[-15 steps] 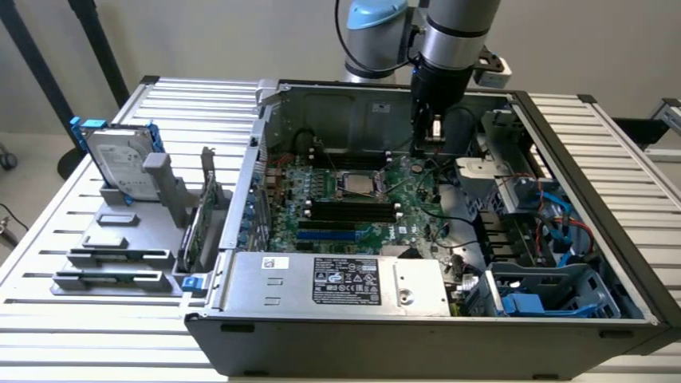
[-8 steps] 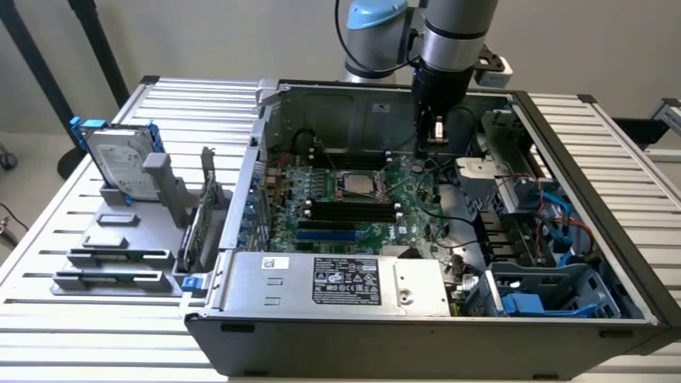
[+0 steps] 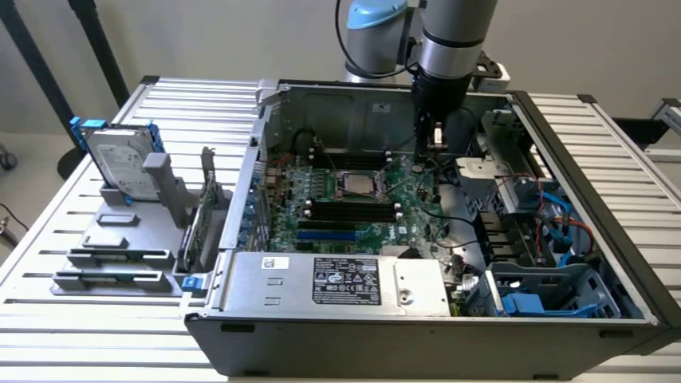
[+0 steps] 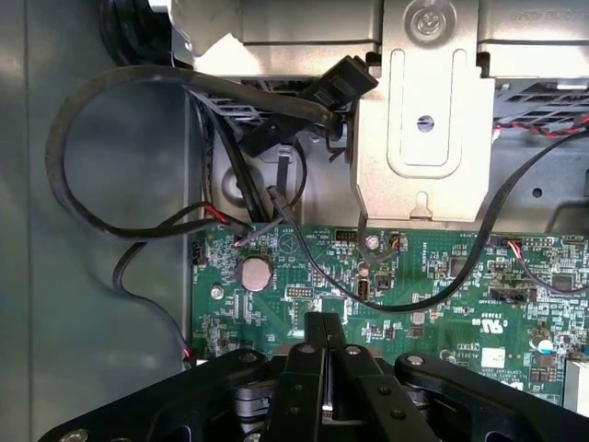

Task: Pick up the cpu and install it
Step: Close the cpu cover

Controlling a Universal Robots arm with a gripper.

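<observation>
The gripper point(image 3: 436, 140) hangs inside the open computer case point(image 3: 426, 331), low over the far edge of the green motherboard point(image 3: 375, 231). In the wrist view we see its two black fingers point(image 4: 313, 336) pressed flat together, so the gripper point(image 4: 324, 320) is closed on itself and empty. Under the tips lies the motherboard point(image 4: 414, 304), with a round coin battery point(image 4: 253, 273) near them. Black cables point(image 4: 110, 87) loop across the case floor, and a bare metal bracket point(image 4: 419, 138) sits past the board's edge.

As far as we can make out, the cpu point(image 3: 107, 238) is the silver square seated in the socket on the motherboard. It is inside the case, near the exterior view's middle, apart from the gripper. On the rack outside the case, the hard drive point(image 3: 120, 163) stands upright between blue rails. Inside the case we see the square metal-framed socket point(image 3: 359, 185) in the middle of the board, with the chip in it. Case and rack both rest on a slatted white table point(image 3: 64, 335).
</observation>
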